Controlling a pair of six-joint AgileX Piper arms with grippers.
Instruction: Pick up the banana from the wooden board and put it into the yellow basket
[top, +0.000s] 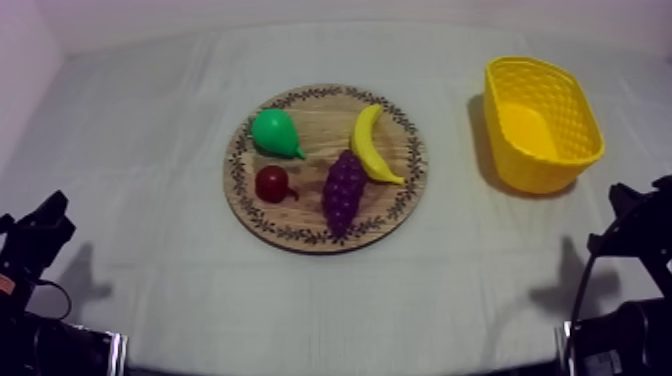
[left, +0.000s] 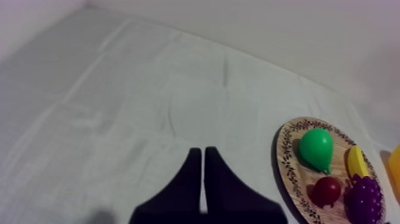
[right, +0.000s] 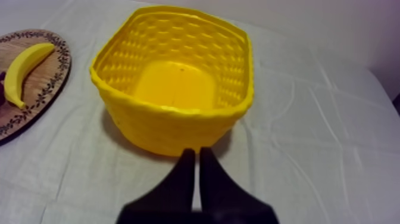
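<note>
I see the banana (top: 372, 145) at the right edge of the wooden board (top: 300, 238), beside the grapes (top: 343, 192), yellow basket (top: 570, 120) near the right edge of the table (top: 170, 290), left gripper (left: 203, 152) fingers together, right gripper (right: 197, 154) fingers together facing the basket, board half cut off there.

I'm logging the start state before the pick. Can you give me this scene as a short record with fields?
banana: lying on the wooden board, beside the grapes, not gripped
other fruit on board: pear, small red fruit
yellow basket: upright, right of the board, holds no fruit
left end effector: shut on nothing, over the cloth left of the board
right end effector: shut on nothing, close in front of the basket
task status: banana not yet picked up
</note>
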